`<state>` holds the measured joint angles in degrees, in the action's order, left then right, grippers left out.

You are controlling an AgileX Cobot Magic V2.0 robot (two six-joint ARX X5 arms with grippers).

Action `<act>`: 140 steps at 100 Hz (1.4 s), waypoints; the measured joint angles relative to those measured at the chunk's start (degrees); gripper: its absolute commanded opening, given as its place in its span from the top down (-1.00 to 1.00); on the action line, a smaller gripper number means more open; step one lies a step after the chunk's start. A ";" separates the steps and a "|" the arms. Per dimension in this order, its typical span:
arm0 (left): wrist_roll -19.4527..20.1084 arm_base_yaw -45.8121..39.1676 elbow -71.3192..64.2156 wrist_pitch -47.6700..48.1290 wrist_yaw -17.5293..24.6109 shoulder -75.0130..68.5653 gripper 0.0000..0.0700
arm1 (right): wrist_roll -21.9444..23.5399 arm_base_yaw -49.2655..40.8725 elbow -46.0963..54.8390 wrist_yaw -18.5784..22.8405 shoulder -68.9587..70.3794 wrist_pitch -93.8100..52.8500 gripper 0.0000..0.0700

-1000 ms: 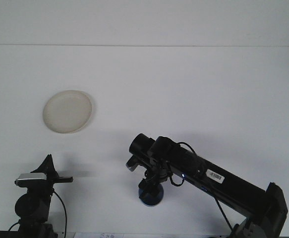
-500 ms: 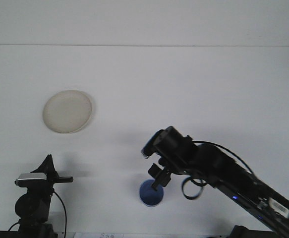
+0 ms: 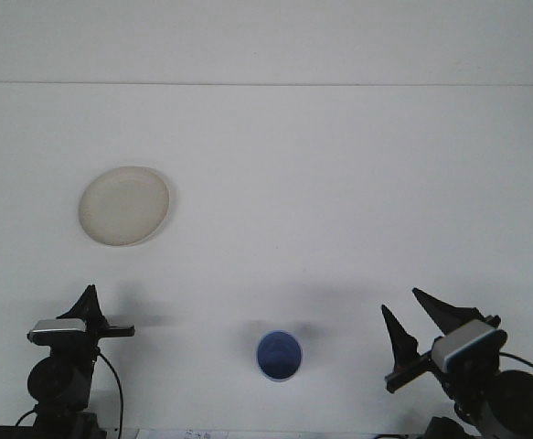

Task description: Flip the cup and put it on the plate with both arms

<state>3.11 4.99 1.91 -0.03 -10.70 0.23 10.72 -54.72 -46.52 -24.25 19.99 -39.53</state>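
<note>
The cup [image 3: 278,355] stands upright near the bottom centre of the frame, mouth up, its blue inside showing. It sits alone on the white table [image 3: 339,183], touching nothing, with bare surface all round it except toward the bottom edge, which is close. The plate [image 3: 124,205] lies flat in the upper left, well apart from the cup, with nothing on it; open table runs between the two.

The right gripper [image 3: 412,315] is at the lower right, beside the cup but clear of it, its two dark fingers spread wide and holding nothing. The left gripper [image 3: 90,306] is at the lower left, below the plate and well apart from the cup; from this angle only one pointed finger shows plainly, so I cannot tell how its jaws stand.

The far edge of the table crosses the upper part of the frame as a faint straight line. The middle and right of the table are open.
</note>
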 measured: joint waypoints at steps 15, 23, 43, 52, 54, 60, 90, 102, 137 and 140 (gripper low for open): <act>-0.04 0.00 0.00 -3.15 0.00 0.00 0.96 | -1.07 0.00 10.62 -1.07 -13.90 2.34 -0.11; -1.18 0.00 0.00 -5.53 0.00 0.00 0.96 | -1.53 0.00 12.50 -1.16 -18.03 2.36 -0.11; -3.08 0.00 0.00 -8.92 0.00 0.00 0.96 | -2.82 0.00 12.55 -1.22 -19.58 4.02 -0.11; -4.44 0.00 0.00 -9.44 0.00 0.00 0.96 | -2.97 -0.02 12.55 -1.25 -19.58 3.93 -0.11; -5.11 0.00 0.00 -9.46 0.00 0.00 0.96 | -2.97 -0.02 12.55 -1.25 -19.58 3.93 -0.11; -7.96 0.00 0.00 -9.42 0.00 0.00 0.96 | -2.99 -0.02 12.55 -1.25 -19.58 3.93 -0.11; -20.90 0.02 2.99 -6.03 9.16 1.20 0.96 | -2.99 -0.02 12.55 -1.25 -19.58 3.85 -0.11; -22.69 0.00 14.03 1.64 12.35 7.17 0.77 | -2.99 -0.02 12.55 -1.25 -19.58 3.85 -0.11; -14.51 6.23 47.76 30.67 38.23 38.12 -0.13 | -2.99 -0.02 12.55 -1.25 -19.58 3.82 -0.11; -13.84 7.78 49.88 33.03 39.71 40.54 -0.16 | -2.99 -0.02 12.55 -1.25 -19.58 3.82 -0.11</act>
<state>-10.72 12.78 51.79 32.99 29.02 40.77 7.73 -54.74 -33.98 -25.50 0.40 -35.70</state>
